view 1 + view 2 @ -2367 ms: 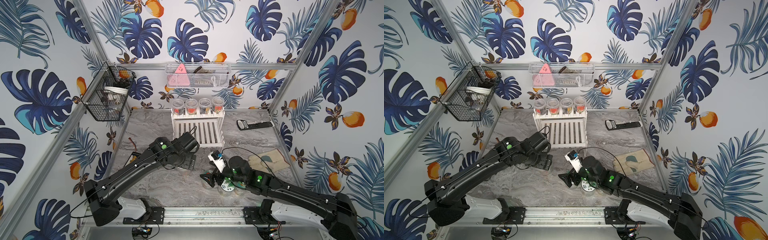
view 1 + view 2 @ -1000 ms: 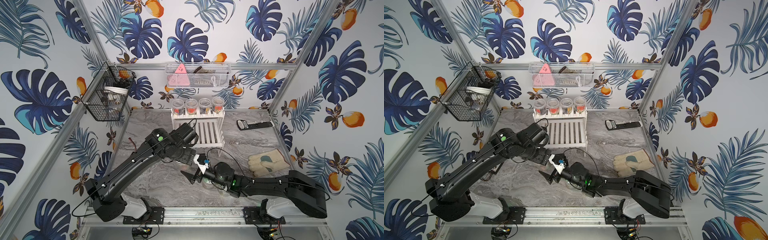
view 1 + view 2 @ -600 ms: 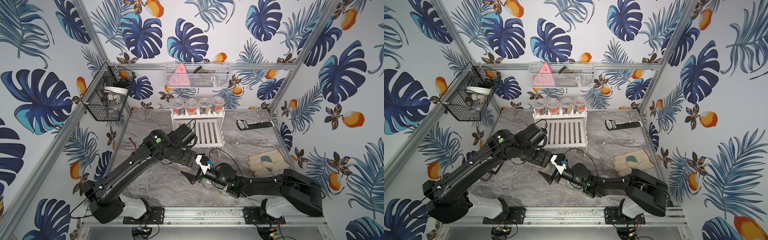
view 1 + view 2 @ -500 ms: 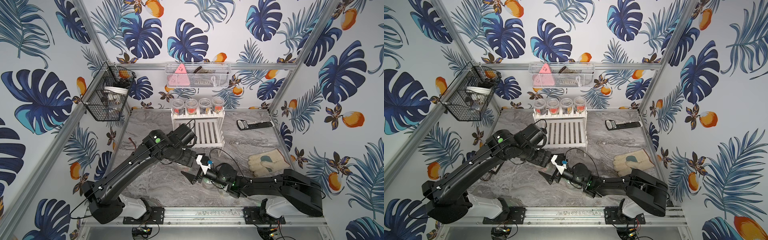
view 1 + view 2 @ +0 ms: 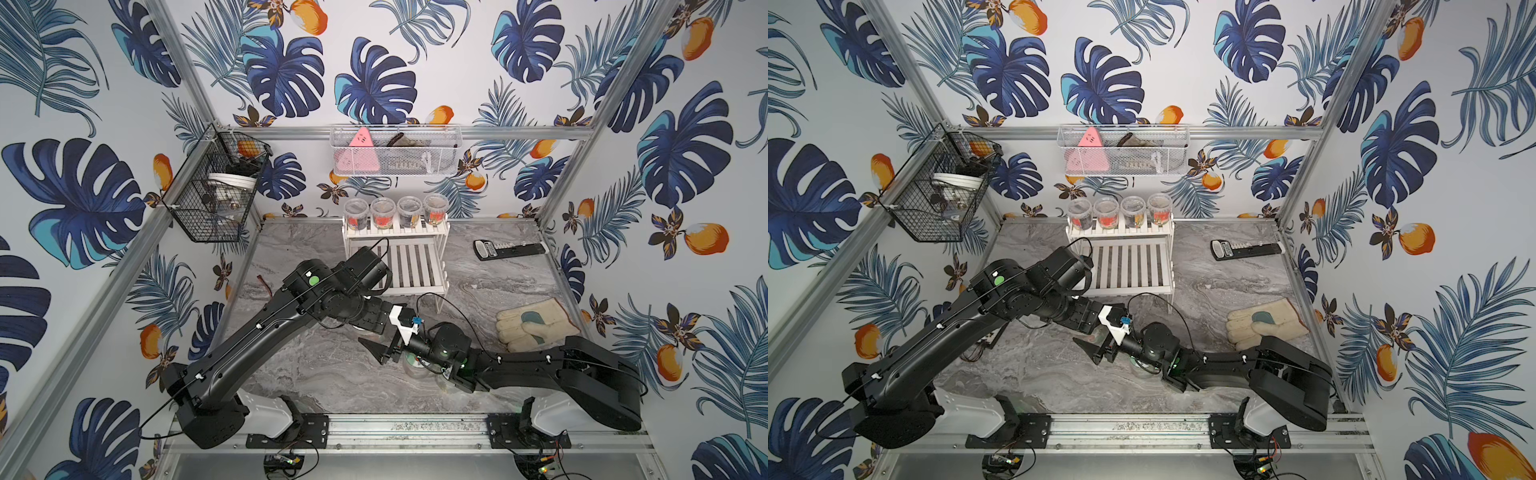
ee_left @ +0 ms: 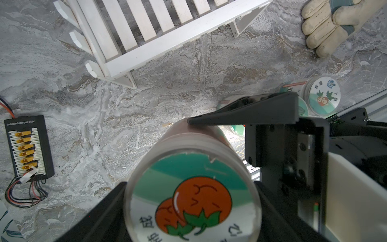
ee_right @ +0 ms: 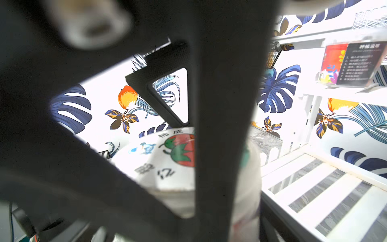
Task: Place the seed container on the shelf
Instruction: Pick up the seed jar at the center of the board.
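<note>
Right gripper swung inward, grip unclear, left gripper clamping clear tomato-lidded seed container, 6 o'clock of white slatted shelf.

I've folded the right arm back and swung the right gripper left, from the table's right half to the middle, in front of the shelf. The glove is in view, as it was before. My left arm has risen with the left gripper closed around the container, and the right one has come over to it. In the last second its elbow has sunk slightly.
</note>
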### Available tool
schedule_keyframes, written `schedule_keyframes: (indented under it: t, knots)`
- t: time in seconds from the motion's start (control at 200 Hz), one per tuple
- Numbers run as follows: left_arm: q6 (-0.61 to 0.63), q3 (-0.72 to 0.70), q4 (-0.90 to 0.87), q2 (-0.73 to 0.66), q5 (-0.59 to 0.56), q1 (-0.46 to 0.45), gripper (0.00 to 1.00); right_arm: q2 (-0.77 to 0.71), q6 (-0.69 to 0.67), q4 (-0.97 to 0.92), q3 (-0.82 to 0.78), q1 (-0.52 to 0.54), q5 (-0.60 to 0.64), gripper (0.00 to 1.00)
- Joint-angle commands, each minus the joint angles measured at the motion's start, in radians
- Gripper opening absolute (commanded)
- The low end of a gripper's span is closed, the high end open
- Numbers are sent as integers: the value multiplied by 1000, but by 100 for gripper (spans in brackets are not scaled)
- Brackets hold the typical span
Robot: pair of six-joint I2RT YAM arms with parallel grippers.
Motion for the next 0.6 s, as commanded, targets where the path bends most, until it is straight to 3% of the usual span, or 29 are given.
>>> schedule_keyframes:
  t: [0.0, 0.12, 0.315, 0.51, 0.595]
  knots:
    - [26, 0, 46, -2, 10, -2, 72, 3, 24, -16, 6, -2, 10, 90]
    - [30, -11, 62, -8, 17, -2, 76, 5, 32, 4, 0, -7, 11, 83]
    - [43, -28, 90, -17, 35, -2, 83, 15, 40, 25, 1, -11, 9, 80]
    - [49, -40, 119, -33, 26, -2, 98, 31, 59, 48, 4, -25, 29, 79]
    - [47, -46, 136, -47, 13, -2, 99, 39, 67, 52, 6, -34, 29, 79]
